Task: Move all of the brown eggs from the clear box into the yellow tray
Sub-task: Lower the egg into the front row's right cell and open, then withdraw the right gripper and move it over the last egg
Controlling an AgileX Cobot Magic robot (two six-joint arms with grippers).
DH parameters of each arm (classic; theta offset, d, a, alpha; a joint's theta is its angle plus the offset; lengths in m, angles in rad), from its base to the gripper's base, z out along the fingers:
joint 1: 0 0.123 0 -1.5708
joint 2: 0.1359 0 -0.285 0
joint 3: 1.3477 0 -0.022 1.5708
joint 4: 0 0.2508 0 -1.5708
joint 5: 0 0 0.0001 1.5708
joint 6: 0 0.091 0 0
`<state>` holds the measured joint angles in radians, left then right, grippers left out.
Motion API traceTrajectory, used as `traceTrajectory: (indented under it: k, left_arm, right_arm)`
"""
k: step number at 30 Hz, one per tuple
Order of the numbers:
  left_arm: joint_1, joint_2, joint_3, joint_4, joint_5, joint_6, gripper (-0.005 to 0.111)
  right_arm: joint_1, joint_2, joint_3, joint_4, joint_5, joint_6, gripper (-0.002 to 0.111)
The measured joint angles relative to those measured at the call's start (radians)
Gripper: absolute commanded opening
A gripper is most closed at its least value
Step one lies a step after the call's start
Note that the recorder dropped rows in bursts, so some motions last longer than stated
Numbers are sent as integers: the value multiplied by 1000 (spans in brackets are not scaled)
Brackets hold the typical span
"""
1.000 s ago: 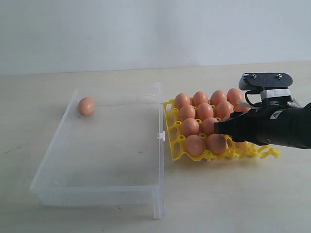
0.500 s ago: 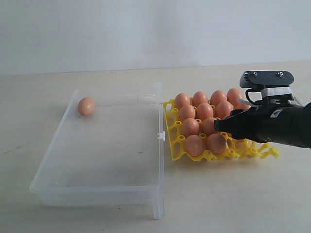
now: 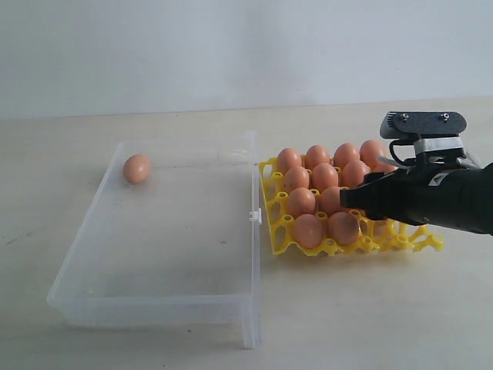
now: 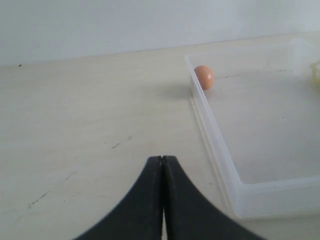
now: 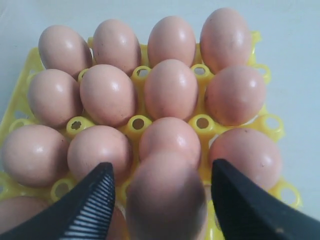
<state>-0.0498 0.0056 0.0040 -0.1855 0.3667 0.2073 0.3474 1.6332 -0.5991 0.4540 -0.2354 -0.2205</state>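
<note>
Brown egg (image 3: 136,168) sits at clear box's (image 3: 252,179) far-left corner, open floor beside.

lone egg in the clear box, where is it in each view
Exterior view: the lone egg sits in the far left corner of the clear box.
Left wrist view: the egg is in a corner, against the box wall.
Right wrist view: not in it.
Shared landmark: the clear box's corner, in the exterior and left wrist views.

Pale table (image 3: 385,308) (lightly scuffed), white wall (image 3: 231,46).
</note>
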Motion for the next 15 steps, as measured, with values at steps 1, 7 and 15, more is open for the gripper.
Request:
traceTrajectory:
  k: [1, 7, 15]
  left_arm:
    - [0, 0, 0, 0, 0, 0, 0]
    - [0, 0, 0, 0, 0, 0, 0]
    - [0, 0, 0, 0, 0, 0, 0]
  right_arm:
    - [0, 0, 0, 0, -3, 0, 63]
    - [0, 0, 0, 0, -9, 0, 63]
    - [0, -4, 0, 2, -12, 0, 63]
